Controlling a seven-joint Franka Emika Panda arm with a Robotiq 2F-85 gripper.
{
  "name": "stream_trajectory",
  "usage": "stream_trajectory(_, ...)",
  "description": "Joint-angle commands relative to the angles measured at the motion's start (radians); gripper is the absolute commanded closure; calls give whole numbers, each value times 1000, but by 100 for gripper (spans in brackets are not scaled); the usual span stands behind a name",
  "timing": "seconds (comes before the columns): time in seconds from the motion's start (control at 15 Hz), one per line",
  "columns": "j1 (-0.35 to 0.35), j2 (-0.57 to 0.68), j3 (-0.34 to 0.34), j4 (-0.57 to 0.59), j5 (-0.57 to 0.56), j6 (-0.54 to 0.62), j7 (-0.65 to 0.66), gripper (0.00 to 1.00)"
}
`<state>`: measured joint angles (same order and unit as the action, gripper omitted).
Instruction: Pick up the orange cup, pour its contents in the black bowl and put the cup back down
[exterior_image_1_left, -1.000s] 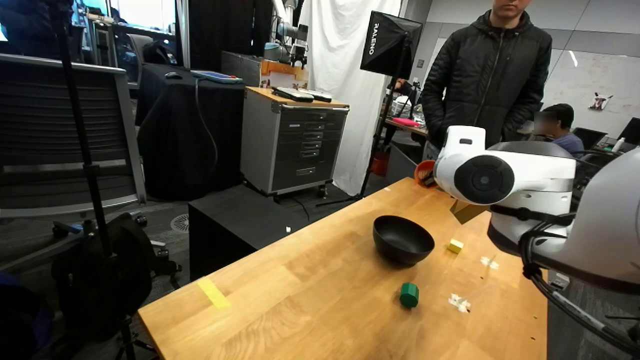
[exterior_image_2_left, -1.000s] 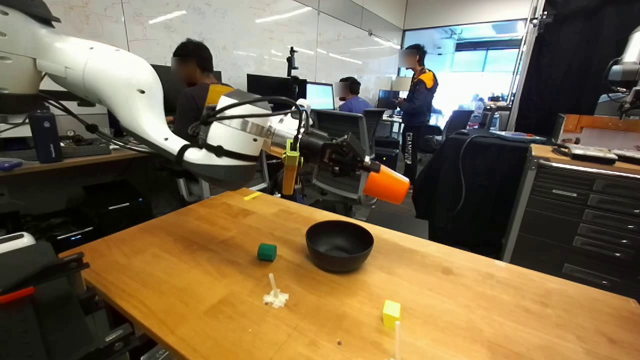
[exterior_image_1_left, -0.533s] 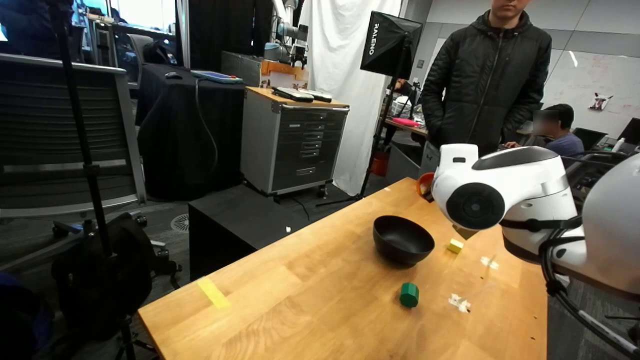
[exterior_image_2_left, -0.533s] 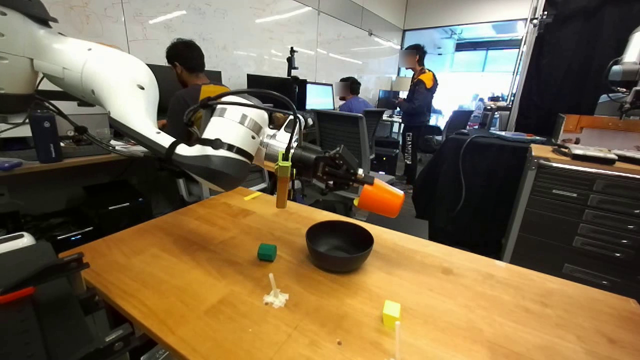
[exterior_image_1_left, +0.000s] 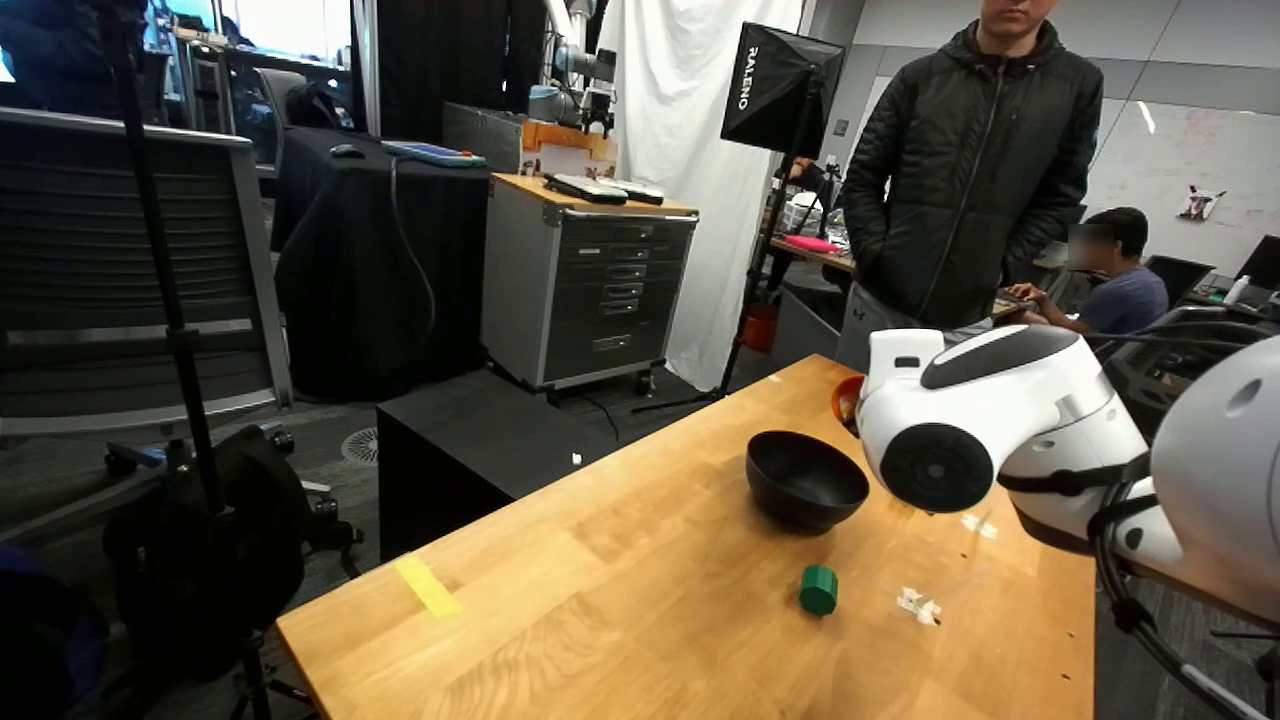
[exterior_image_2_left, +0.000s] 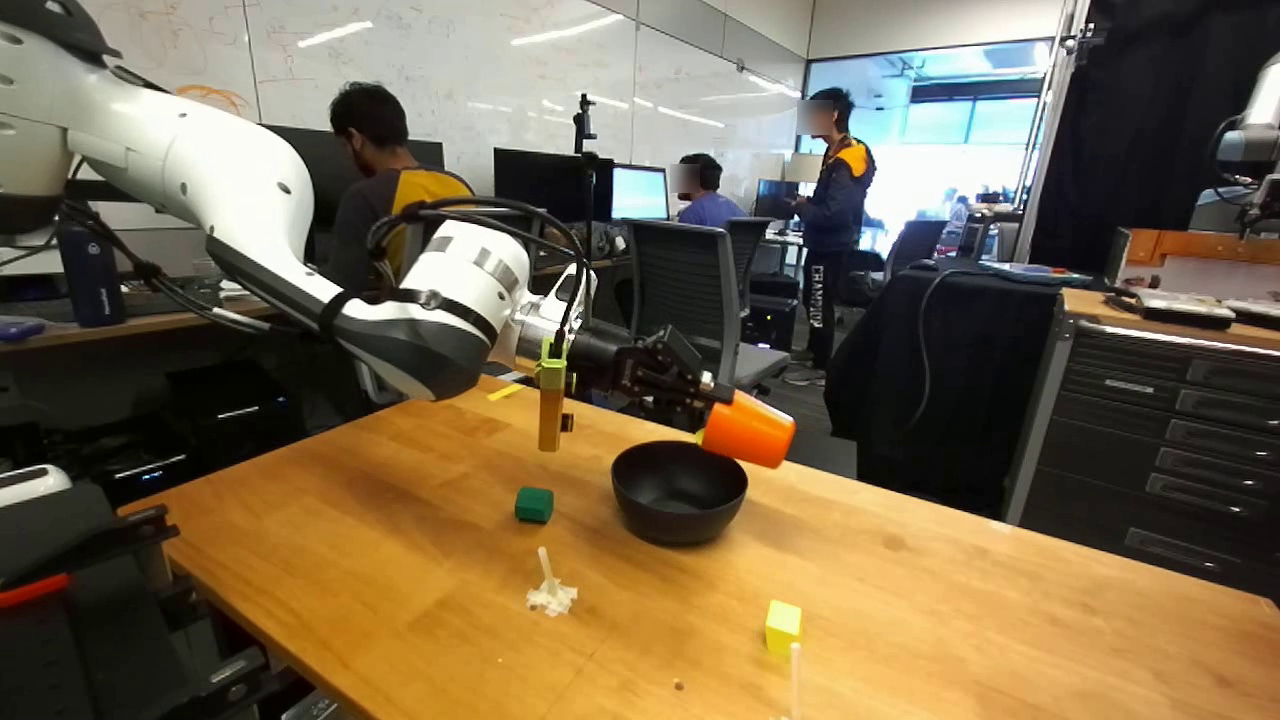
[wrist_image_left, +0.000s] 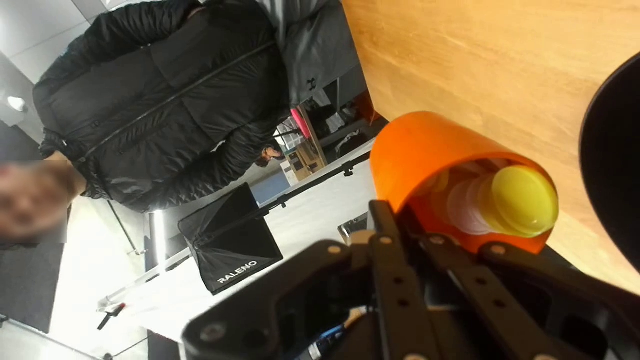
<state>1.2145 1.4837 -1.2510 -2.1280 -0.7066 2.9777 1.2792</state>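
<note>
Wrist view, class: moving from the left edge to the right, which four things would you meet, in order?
Blurred face → black lamp → orange cup → black bowl.

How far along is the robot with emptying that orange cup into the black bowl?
Done: the orange cup is picked up, off the table, its wall pinched by the tool.
In hand: the pour seems about to start; the cup is tipped nearly sideways near the black bowl, yellow contents showing at its mouth.
Left: dropping those into the bowl, where none show, then setting the cup back down.
</note>
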Motion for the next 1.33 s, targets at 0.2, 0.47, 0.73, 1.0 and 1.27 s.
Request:
stream_trajectory(0.2,-11,0,23,50,-92,-97,110,99)
stream_trajectory(0.47,-7,0,35,69,-136,-145,160,99)
stream_trajectory(0.73,-4,0,47,88,-181,-202,209,99)
stream_trajectory(1.0,-6,0,65,105,-224,-269,252,99)
stream_trajectory(1.27,-10,0,83,116,-267,-328,289,99)
